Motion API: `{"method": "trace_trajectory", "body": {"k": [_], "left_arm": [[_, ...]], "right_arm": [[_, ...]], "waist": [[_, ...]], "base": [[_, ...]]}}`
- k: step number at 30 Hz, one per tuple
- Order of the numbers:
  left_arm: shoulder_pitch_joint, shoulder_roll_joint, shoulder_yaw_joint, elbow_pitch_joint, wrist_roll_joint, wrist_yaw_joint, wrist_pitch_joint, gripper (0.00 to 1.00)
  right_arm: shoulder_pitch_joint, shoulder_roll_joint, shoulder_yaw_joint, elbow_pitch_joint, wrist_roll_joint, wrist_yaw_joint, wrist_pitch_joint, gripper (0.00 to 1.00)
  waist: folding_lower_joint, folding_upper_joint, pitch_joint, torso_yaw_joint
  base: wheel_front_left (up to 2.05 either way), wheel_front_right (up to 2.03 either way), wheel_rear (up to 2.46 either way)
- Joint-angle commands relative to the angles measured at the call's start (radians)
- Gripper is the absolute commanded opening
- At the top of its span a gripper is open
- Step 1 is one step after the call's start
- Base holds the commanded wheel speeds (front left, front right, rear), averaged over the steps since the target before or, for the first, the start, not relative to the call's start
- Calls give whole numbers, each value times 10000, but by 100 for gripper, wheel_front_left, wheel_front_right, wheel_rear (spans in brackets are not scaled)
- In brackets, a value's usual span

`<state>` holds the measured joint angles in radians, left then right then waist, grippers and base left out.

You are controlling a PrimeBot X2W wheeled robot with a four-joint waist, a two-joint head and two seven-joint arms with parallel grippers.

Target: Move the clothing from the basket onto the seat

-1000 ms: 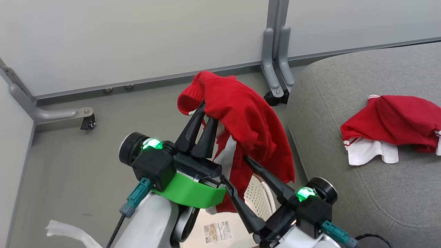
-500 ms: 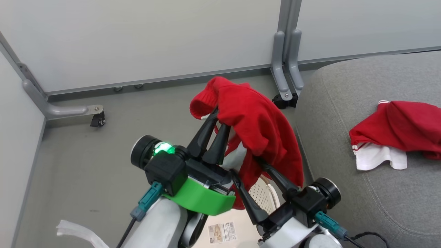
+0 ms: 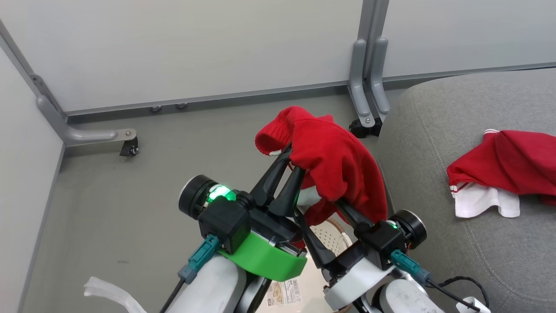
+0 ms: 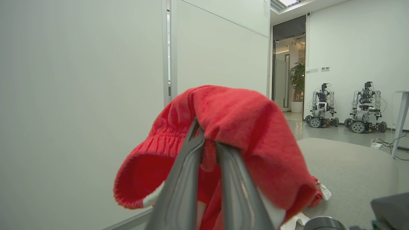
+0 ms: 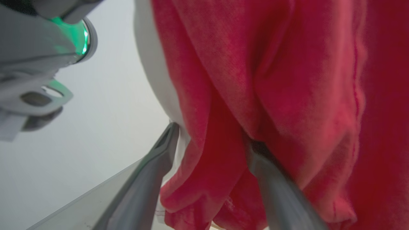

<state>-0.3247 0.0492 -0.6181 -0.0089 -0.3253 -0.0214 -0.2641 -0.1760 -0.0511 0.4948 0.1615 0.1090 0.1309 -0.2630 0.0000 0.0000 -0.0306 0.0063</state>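
The left gripper (image 3: 294, 160) had its jaws pressed together on a fold of the red garment (image 3: 334, 161), which draped over the fingertips and hung down past them. Just beside it, the right gripper (image 3: 319, 208) had its jaws spread wide, and the hanging cloth fell between and over its fingers unpinched. Beneath both grippers sat the basket (image 3: 330, 234). Beyond the right gripper, a second red garment (image 3: 512, 163) lay on the seat (image 3: 434, 130).
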Motion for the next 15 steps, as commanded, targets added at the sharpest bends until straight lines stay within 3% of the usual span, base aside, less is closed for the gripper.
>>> {"method": "trace_trajectory", "body": {"k": [1,15], "left_arm": [[-20,26,-34,13,-122,16,-1,0],[51,26,-322,85,-139,30,-1,0]], "right_arm": [[-132,4,-67,12,46,-3,-26,100],[-304,4,-472,84,546,-3,-26,100]], "waist": [[0,0,-20,24],[0,0,-102,88]], "base": [[0,0,0],[0,0,0]]}}
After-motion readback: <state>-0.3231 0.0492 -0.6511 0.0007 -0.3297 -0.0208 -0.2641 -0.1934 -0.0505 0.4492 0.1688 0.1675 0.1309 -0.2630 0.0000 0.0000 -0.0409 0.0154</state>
